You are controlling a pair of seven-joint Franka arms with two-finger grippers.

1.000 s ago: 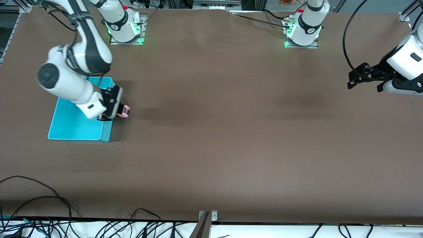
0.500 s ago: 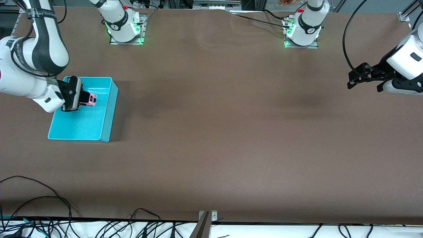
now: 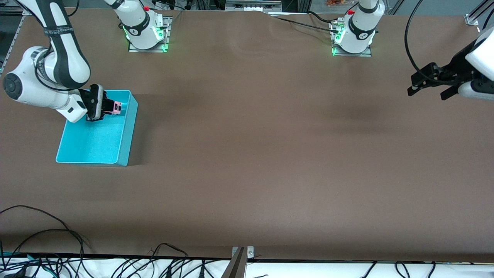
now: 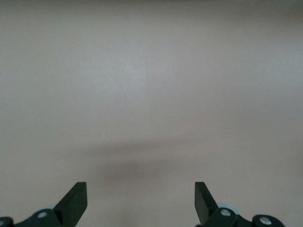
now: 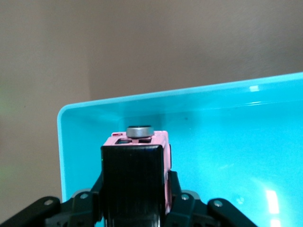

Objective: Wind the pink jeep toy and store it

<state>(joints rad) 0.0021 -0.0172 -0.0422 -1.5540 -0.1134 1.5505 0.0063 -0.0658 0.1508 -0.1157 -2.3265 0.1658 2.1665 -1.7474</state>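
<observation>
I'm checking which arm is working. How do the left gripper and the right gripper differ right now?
The right gripper is shut on the pink jeep toy; the left gripper is open, holding nothing. The right one is over the cyan bin; the left waits over bare table. Both have black fingers.

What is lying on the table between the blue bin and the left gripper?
Nothing: in the front view only bare brown table stretches from the blue bin to the open left gripper at the left arm's end.

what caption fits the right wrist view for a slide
Right gripper shut on the pink jeep toy, held over a corner of the cyan bin.
</observation>
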